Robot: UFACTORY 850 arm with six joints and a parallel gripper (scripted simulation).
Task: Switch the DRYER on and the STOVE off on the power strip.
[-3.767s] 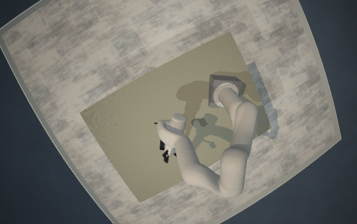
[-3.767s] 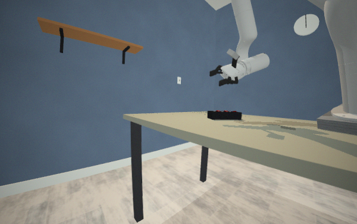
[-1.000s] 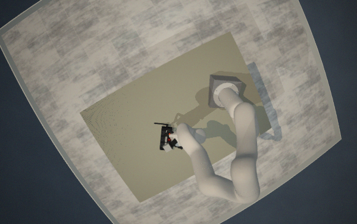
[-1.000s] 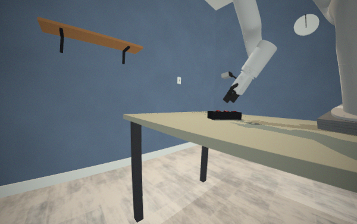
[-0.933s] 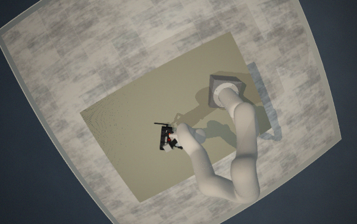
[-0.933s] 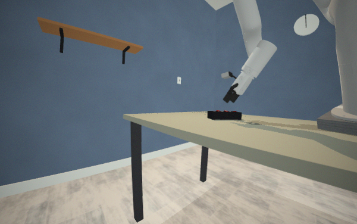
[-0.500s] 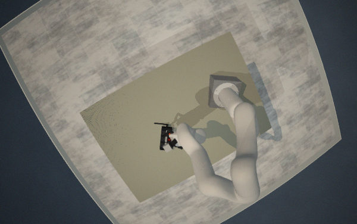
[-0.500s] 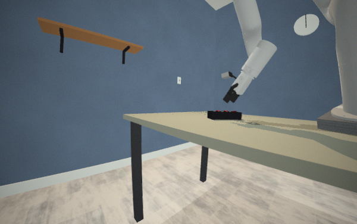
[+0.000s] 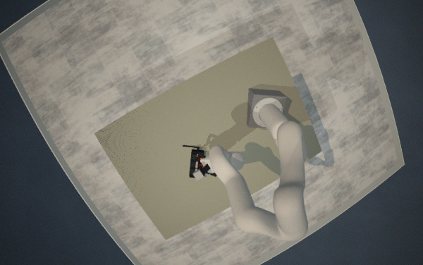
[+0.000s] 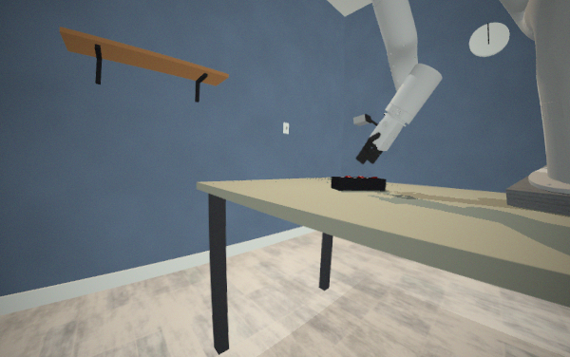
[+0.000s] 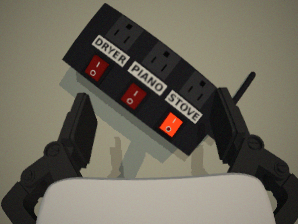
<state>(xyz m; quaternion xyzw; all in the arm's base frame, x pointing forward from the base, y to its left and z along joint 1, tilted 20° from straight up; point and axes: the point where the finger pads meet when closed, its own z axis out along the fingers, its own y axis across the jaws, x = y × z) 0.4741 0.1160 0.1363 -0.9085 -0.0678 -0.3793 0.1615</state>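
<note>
A black power strip lies flat on the table, right way up, with three red rocker switches. The DRYER switch and the PIANO switch are dark red. The STOVE switch glows bright orange-red. The strip's short black cord sticks out at the STOVE end. My gripper is open and empty, hovering above the strip, its fingers spread to either side of it. The strip also shows in the overhead view and in the side view, with the gripper a short way above it.
The arm's base stands on a grey block near one of the table's short edges. A wooden shelf hangs on the blue wall. The table edge is some way in front of the strip.
</note>
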